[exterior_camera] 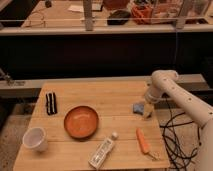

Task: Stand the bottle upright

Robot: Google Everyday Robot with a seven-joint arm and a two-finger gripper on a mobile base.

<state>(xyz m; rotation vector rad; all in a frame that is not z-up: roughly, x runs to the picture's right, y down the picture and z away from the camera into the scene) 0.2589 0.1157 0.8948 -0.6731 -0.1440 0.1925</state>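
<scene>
The bottle (102,151) lies on its side near the front edge of the wooden table (95,100), its white cap pointing toward the back right. An orange carrot (143,140) lies to its right. My white arm reaches in from the right, and my gripper (148,111) hangs over the table's right side, just behind the carrot and next to a small blue object (139,107). The gripper is well right of and behind the bottle and holds nothing that I can see.
An orange-brown plate (81,121) sits mid-table. A white cup (35,139) stands at the front left. A black object (51,103) lies at the back left. Cables (176,135) hang beside the right edge. A shelf with clutter (120,17) runs behind.
</scene>
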